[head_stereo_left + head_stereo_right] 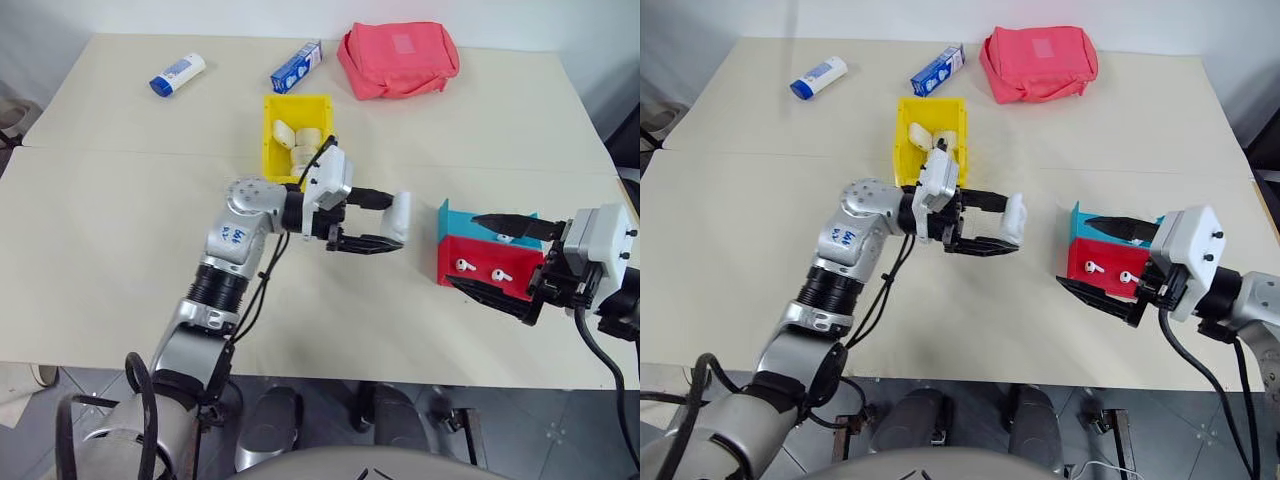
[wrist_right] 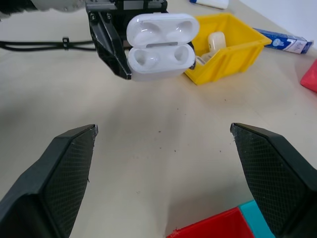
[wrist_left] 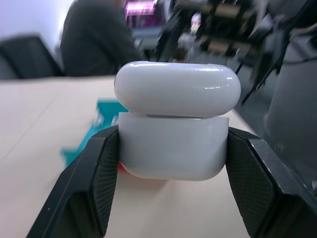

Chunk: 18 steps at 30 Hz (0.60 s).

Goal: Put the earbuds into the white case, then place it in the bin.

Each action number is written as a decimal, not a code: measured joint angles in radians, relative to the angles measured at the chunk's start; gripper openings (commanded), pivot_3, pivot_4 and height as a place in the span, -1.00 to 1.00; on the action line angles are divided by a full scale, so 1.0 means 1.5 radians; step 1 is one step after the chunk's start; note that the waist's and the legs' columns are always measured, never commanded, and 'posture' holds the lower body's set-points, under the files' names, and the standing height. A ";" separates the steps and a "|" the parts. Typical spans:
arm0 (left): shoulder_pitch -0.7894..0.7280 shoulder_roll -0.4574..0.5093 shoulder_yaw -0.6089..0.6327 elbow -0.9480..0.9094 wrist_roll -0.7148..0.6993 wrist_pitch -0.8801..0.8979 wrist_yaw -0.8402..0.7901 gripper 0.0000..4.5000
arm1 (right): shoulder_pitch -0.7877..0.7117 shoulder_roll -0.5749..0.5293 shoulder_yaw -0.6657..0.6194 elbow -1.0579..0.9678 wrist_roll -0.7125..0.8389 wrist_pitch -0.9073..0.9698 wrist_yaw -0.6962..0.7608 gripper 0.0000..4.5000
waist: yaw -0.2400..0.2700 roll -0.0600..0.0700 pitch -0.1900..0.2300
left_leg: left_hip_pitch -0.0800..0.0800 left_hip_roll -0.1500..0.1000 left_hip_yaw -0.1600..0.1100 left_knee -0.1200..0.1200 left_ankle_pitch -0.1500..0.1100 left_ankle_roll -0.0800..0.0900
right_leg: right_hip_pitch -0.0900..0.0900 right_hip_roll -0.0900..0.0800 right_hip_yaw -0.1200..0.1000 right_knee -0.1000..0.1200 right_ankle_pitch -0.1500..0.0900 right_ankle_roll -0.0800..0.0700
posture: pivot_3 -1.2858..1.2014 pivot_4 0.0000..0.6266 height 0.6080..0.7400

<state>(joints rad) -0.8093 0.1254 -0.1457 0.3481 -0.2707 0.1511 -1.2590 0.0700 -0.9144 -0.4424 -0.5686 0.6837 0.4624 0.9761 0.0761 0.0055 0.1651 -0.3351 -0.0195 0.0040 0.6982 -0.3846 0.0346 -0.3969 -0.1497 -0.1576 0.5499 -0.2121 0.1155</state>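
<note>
My left gripper (image 1: 392,222) is shut on the white case (image 1: 400,218), holding it above the table and pointing toward my right arm. In the right wrist view the case (image 2: 161,47) has its lid flipped open and both wells are empty. Two earbuds (image 1: 465,265) (image 1: 500,274) lie in a red tray (image 1: 485,248). My right gripper (image 1: 462,250) is open wide, its fingers spread on either side of that tray with nothing between them. The yellow bin (image 1: 270,140) stands behind the left gripper and holds several cream cases.
A teal tray (image 1: 455,222) adjoins the red one. At the table's far side lie a pink pouch (image 1: 398,58), a blue and white box (image 1: 296,66) and a white tube with a blue cap (image 1: 177,74). A person (image 3: 94,44) sits beyond the table.
</note>
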 measured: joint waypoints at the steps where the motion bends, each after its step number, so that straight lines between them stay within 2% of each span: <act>1: 0.007 -0.016 0.000 0.000 -0.013 -0.015 -0.008 0.24 | -0.001 -0.004 -0.008 0.002 0.000 0.008 -0.003 1.00 | 0.000 0.000 0.000 | 0.000 0.000 0.000 0.000 0.000 0.000 | 0.000 0.000 0.000 0.000 0.000 0.000 | 0.03 -0.52 1.00; 10: 0.034 -0.045 0.019 0.043 -0.062 -0.064 -0.038 0.24 | 0.035 -0.063 -0.082 0.002 0.005 0.130 -0.034 1.00 | 0.001 0.000 0.000 | 0.000 0.001 0.000 0.000 -0.001 0.001 | 0.000 0.000 0.000 -0.001 0.000 0.000 | 0.03 -0.52 1.00; 18: 0.066 -0.065 0.047 0.079 -0.115 -0.108 -0.094 0.24 | 0.136 -0.093 -0.115 -0.065 -0.049 0.173 -0.023 1.00 | 0.001 0.000 0.000 | 0.000 0.000 0.000 0.000 -0.002 0.002 | 0.001 0.000 0.000 -0.006 0.001 0.000 | 0.03 -0.52 1.00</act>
<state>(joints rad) -0.7096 0.0278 -0.0755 0.4665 -0.4435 -0.0104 -1.3994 0.2741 -1.0532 -0.6143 -0.6658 0.6097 0.7219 0.9420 0.0781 0.0057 0.1650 -0.3357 -0.0188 0.0046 0.6985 -0.3870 0.0377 -0.3956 -0.1491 -0.1577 0.5411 -0.2104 0.1161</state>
